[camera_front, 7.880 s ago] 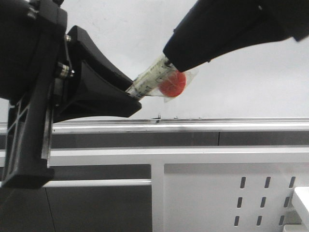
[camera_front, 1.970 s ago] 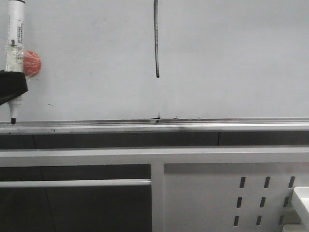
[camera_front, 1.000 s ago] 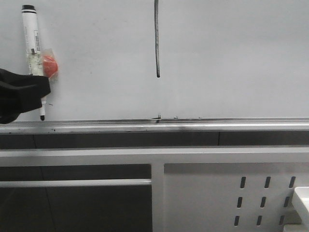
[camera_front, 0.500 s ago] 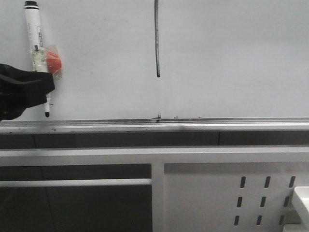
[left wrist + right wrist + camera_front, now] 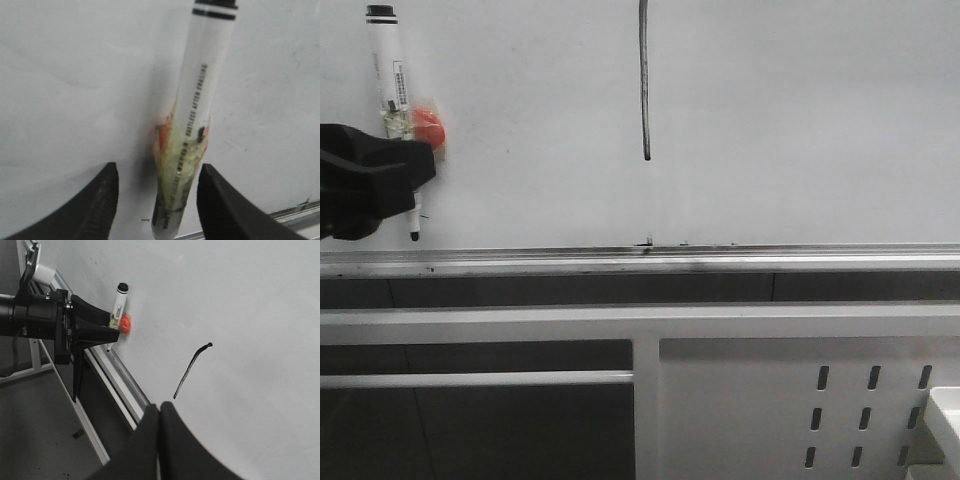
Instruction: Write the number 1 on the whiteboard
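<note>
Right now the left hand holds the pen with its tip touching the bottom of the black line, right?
Not quite. The left hand is open around the pen, not holding it, and the tip is nowhere near the line. The front view shows the pen far off to the left of it, tip pointing down just above the rail.

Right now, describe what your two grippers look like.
Left gripper: matte black plastic, wedge-shaped fingers with rounded edges, on a boxy black mount with bolts; a dark cable hangs under the arm. Right gripper: the same matte black, two smooth fingers tapering to blunt tips. No markings visible.
</note>
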Motion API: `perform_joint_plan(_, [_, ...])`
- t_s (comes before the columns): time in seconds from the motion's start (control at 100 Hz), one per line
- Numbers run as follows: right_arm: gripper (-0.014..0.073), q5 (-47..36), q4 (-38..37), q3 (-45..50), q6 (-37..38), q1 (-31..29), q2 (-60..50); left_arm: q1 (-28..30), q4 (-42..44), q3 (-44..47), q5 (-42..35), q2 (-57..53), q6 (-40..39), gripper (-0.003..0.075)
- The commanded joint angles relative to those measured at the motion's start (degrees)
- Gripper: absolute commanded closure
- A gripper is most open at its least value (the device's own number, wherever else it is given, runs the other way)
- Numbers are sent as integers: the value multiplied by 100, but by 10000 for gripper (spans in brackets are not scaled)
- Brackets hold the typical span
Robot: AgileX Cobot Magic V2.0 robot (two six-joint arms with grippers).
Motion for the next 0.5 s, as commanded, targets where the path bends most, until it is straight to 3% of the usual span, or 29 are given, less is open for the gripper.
perform_joint_plan(0.0, [652,-460,-94,-145,-19,-14,-13,-6,-22,-118,-1303,-100,32,368])
perform_joint_plan(0.35, [652,-245,-94,-145,-19,-14,-13,-6,642,576,-1303,-924,32,386])
perform_joint_plan(0.44, [652,-90,-94,-140,-19,-14,-58,-6,642,872,-1303,-1226,32,443])
perform_joint_plan(0.49, [652,-212,-94,-66,-19,-14,-152,-6,674,1016,-1303,-1395,32,534])
